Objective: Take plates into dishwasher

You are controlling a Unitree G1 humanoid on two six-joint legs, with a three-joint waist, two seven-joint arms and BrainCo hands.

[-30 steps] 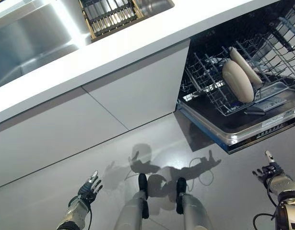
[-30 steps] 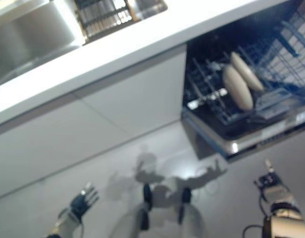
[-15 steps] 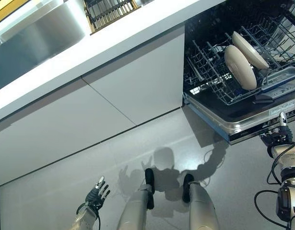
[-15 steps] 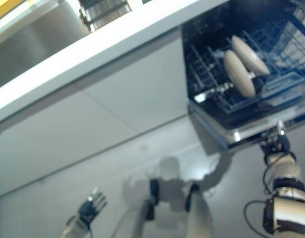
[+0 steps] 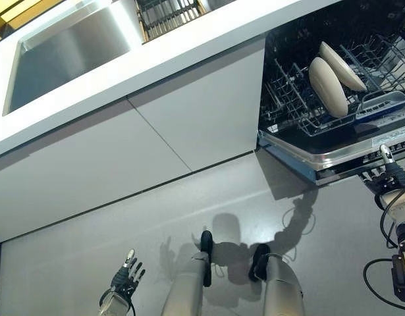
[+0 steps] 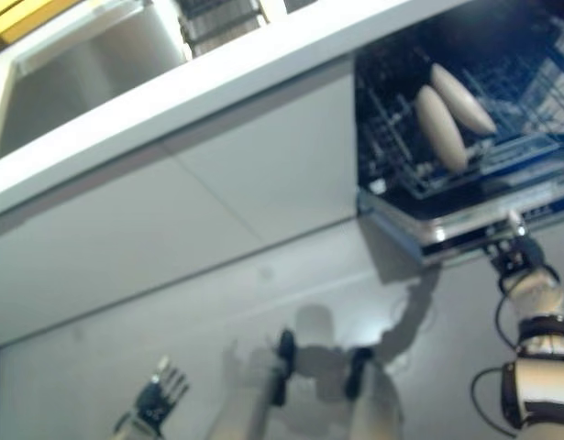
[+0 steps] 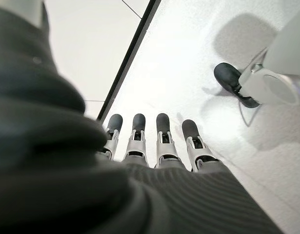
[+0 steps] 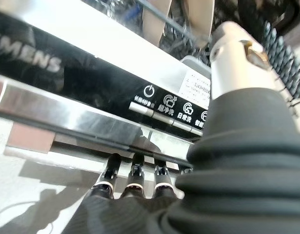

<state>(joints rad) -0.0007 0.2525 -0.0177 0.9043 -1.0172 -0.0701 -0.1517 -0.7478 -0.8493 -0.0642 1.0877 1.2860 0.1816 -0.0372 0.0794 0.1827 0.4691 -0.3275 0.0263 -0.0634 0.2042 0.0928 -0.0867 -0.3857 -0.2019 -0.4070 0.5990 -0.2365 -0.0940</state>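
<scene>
Right wrist view shows the right hand (image 8: 140,195) with straight fingers (image 8: 133,176) under the open dishwasher door (image 5: 334,158); two beige plates (image 5: 327,85) stand upright in the rack (image 5: 288,105) above. Left hand (image 5: 123,280) hangs open, empty.

You are looking at a fitted kitchen, of the sort found in a home. A long white bench (image 5: 189,52) runs across the scene, with a rectangular stainless-steel sink (image 5: 64,56) sunk into it and a slatted metal drying rack (image 5: 166,12) in the right part of the basin. Below the bench you see flat, handleless pale grey cupboard fronts (image 5: 110,158) down to a smooth grey floor (image 5: 209,204). At the right end a built-in dishwasher (image 5: 334,141) stands open, its black control strip with a row of silver buttons (image 8: 164,109) facing you, and its dark wire rack (image 5: 301,105) holds two beige oval plates (image 5: 327,85) standing on edge, close together.
</scene>
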